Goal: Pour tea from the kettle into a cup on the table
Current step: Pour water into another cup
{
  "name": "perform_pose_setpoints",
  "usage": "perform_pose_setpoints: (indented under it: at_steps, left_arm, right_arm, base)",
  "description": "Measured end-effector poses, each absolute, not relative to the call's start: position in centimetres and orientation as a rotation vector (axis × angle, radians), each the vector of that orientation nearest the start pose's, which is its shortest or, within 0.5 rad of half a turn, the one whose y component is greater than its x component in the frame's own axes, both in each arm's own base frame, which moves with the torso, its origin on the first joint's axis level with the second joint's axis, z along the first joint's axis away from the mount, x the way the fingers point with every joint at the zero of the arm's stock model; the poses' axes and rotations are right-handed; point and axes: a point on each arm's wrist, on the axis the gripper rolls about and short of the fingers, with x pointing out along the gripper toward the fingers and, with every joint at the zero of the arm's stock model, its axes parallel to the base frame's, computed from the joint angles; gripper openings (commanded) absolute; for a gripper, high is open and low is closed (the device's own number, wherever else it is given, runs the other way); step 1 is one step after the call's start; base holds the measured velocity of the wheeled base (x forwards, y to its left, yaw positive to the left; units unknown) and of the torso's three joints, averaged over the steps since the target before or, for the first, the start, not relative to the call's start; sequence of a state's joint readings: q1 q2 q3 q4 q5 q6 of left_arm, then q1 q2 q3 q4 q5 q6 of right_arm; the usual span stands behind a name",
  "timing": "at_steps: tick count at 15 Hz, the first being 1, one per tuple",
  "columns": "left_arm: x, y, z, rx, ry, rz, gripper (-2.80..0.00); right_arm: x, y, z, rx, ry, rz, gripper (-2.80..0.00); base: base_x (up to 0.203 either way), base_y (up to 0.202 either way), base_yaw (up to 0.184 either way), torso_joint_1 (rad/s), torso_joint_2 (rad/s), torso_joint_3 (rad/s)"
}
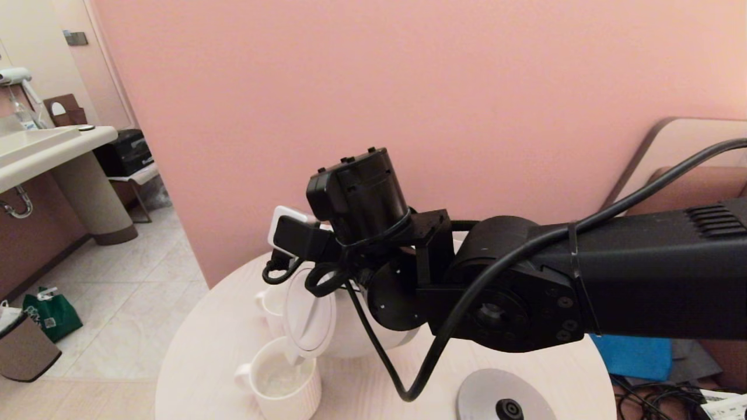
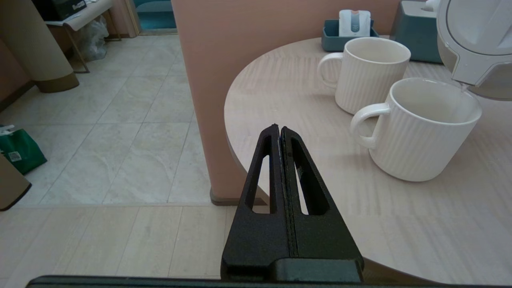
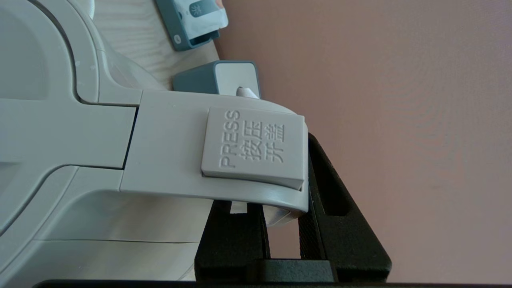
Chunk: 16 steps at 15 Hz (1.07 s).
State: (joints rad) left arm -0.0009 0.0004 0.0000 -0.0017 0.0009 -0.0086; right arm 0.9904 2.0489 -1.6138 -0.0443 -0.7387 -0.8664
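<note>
Over the near cup [image 1: 285, 382] on the table [image 1: 198, 350] you've got the kettle [image 1: 312, 318] tipped hard, spout right above the rim; liquid already shows inside the cup, so pour looks underway, though no stream is plain to see. Right gripper [image 3: 282, 224] is clamped round the kettle's thick handle, just below the PRESS lid button [image 3: 252, 146]; keep off that button or the lid may pop mid-pour. Kettle's prob. heavy w/ water, weight shifts as it empties; plastic is smooth, so a firm grip on the handle is the only sensible hold. Cup looks ceramic, ribbed, light enough to slide if you bump it w/ the spout. Second mug [image 2: 366, 72] stands just behind; base disc [image 1: 505, 396] sits apart to the right. Left gripper [image 2: 279, 130] hangs off the table edge, fingers pressed together, holding nothing.
</note>
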Motion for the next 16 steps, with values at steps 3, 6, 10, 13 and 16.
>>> perform_pose_setpoints:
  at_steps: [3, 6, 10, 13, 16]
  left_arm:
    - [-2.28, 0.00, 7.56, -0.009, -0.001, 0.000, -2.80]
    - [-2.28, 0.00, 7.57, -0.009, -0.001, 0.000, -2.80]
    - [-2.28, 0.00, 7.56, -0.009, -0.001, 0.000, -2.80]
    - [-2.28, 0.00, 7.56, -0.009, -0.001, 0.000, -2.80]
    - [-2.28, 0.00, 7.56, -0.009, -0.001, 0.001, -2.80]
  right_arm:
    - [24.16, 34.09, 22.42, -1.165, 0.135, 0.343, -2.80]
    - [24.18, 34.08, 22.42, -1.167, 0.135, 0.340, -2.80]
    - [24.18, 34.08, 22.42, -1.168, 0.136, 0.339, -2.80]
    - [24.19, 34.09, 22.38, -1.170, 0.137, 0.338, -2.80]
    - [24.20, 34.11, 22.26, -1.173, 0.139, 0.338, -2.80]
  base:
    - [0.000, 0.000, 0.000, 0.000, 0.00, 0.000]
    - [0.000, 0.000, 0.000, 0.000, 0.00, 0.000]
    - [0.000, 0.000, 0.000, 0.000, 0.00, 0.000]
    - [0.000, 0.000, 0.000, 0.000, 0.00, 0.000]
    - [0.000, 0.000, 0.000, 0.000, 0.00, 0.000]
